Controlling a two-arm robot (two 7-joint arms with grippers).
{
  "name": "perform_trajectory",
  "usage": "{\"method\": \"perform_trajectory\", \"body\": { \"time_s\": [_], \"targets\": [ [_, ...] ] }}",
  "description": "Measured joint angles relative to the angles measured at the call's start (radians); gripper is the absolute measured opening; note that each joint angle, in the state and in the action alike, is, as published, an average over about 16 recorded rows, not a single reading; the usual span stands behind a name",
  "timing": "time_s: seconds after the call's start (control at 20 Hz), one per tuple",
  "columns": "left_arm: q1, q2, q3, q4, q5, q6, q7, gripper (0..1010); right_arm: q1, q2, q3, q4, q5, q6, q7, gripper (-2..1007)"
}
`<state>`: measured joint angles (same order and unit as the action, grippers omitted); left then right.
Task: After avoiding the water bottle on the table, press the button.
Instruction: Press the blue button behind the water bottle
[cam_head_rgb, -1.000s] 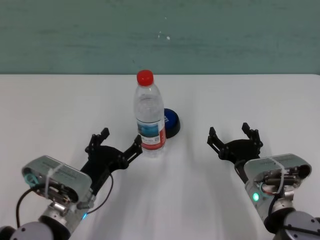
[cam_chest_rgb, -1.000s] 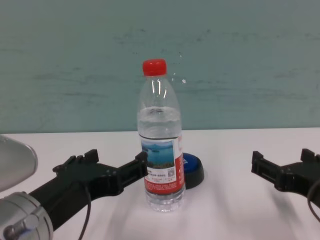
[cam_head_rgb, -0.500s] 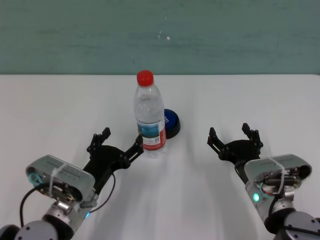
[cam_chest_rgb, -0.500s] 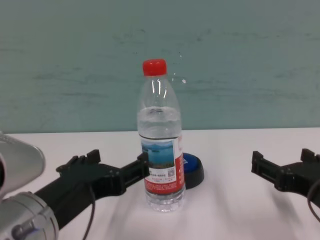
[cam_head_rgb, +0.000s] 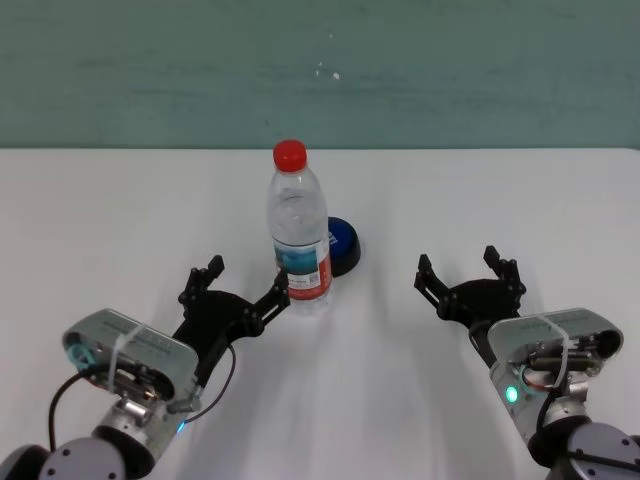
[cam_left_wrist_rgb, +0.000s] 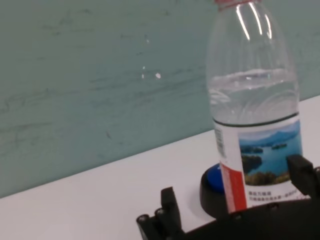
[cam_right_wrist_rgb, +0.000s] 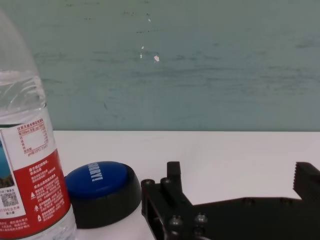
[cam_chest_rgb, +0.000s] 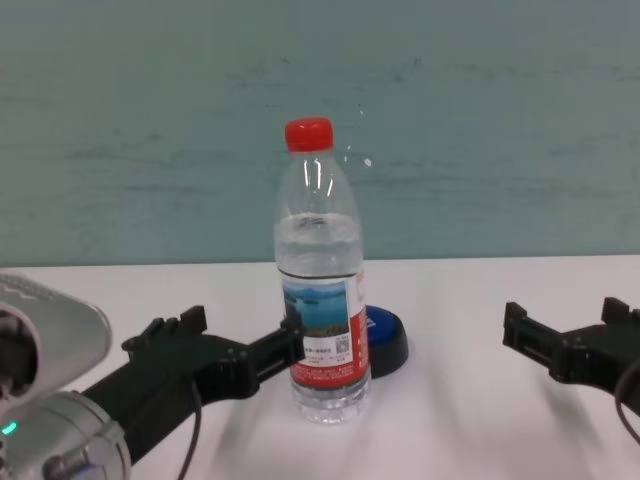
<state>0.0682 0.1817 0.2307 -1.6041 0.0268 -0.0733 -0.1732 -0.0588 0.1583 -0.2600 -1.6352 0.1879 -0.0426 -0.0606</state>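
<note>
- Clear plastic water bottle (cam_head_rgb: 299, 237) stands upright on the table (cam_head_rgb: 110, 215), at the left gripper (cam_head_rgb: 240, 290)'s inner fingertip (cam_chest_rgb: 293, 330) — fingers spread, holding nothing.
- Blue button (cam_head_rgb: 342, 244) sits just behind the bottle.
- Right gripper (cam_head_rgb: 469, 276): 2 fingers apart, empty, well clear.
- Risk: any sideways push from that fingertip could topple the bottle.

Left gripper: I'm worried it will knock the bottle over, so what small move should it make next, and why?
Probably ease the left gripper sideways, away from the water bottle. It is open, and its inner finger sits right against the bottle's label. The button lies behind the bottle on the table, toward the open right gripper, which has the clearer path.
</note>
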Motion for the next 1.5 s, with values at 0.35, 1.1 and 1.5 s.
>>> {"method": "perform_trajectory", "body": {
  "time_s": [0.35, 1.1, 1.5],
  "targets": [
    [-0.007, -0.007, 0.001, 0.013, 0.008, -0.002, 0.003, 1010, 0.000, 0.000, 0.000, 0.000, 0.000, 0.000, 0.000, 1004],
    [-0.017, -0.016, 0.002, 0.026, 0.016, -0.001, 0.004, 1010, 0.000, 0.000, 0.000, 0.000, 0.000, 0.000, 0.000, 1004],
    [-0.019, -0.017, 0.001, 0.028, 0.017, 0.000, 0.004, 1010, 0.000, 0.000, 0.000, 0.000, 0.000, 0.000, 0.000, 1004]
  ]
}}
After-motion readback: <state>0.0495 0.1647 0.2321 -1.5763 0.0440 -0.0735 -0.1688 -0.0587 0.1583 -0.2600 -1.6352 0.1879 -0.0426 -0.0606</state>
